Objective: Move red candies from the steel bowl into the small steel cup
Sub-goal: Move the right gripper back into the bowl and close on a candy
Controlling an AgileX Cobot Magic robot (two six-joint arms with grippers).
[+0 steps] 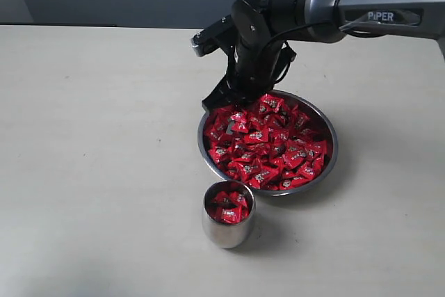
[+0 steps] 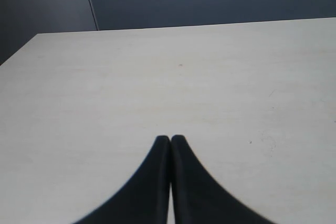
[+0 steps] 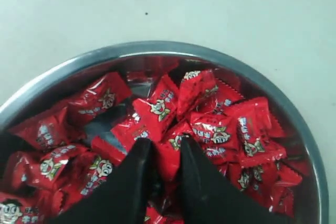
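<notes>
Small steel cup [image 1: 226, 234] upright; right fingers [image 3: 131, 182] clamped on a red candy above steel bowl [image 3: 157, 47]; left fingers [image 2: 152, 182] together.

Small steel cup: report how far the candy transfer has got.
Done: the small steel cup holds several red candies, near its rim. In hand: the right gripper is raised above the steel bowl, a candy between its fingers; firm grip unclear. Left: the bowl is heaped with candies. The left gripper is shut.

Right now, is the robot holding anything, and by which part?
The right gripper pinches one candy above the bowl; which part is hidden. The left gripper holds nothing.
</notes>
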